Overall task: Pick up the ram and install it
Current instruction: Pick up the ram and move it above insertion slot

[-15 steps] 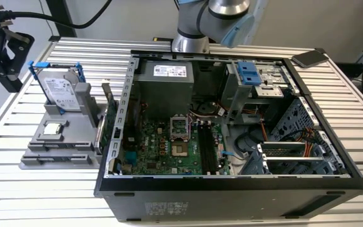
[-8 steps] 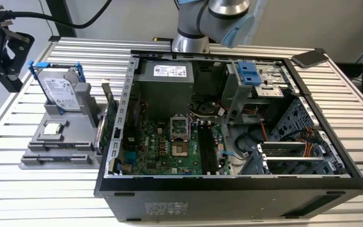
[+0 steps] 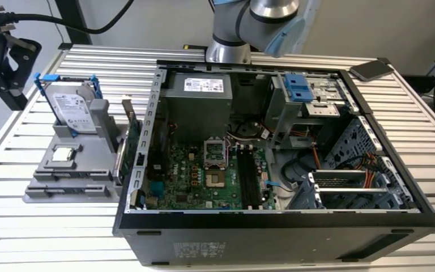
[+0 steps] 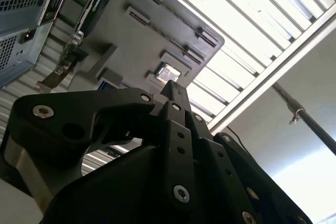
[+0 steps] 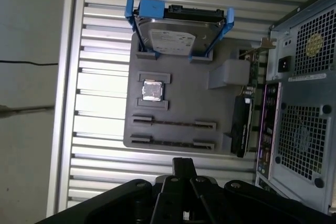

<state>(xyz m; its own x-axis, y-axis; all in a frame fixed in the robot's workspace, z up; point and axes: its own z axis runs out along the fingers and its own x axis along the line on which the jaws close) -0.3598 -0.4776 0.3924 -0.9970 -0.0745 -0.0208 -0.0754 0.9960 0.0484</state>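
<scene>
The ram shows as a thin dark strip standing on edge in a slotted holder of the grey fixture tray. A second such strip sits in the holder beside it. The same holders appear in the second wrist view. My black gripper hangs high above the table, off the tray's ram end, with its fingers together and nothing between them. It appears at the exterior view's far left. In the open computer case, the motherboard has long black slots.
On the tray stand a silver hard drive in a blue frame, a small square chip and a green expansion card with a metal bracket. The case's rear panel adjoins the tray. The slatted table's edge runs beside the tray.
</scene>
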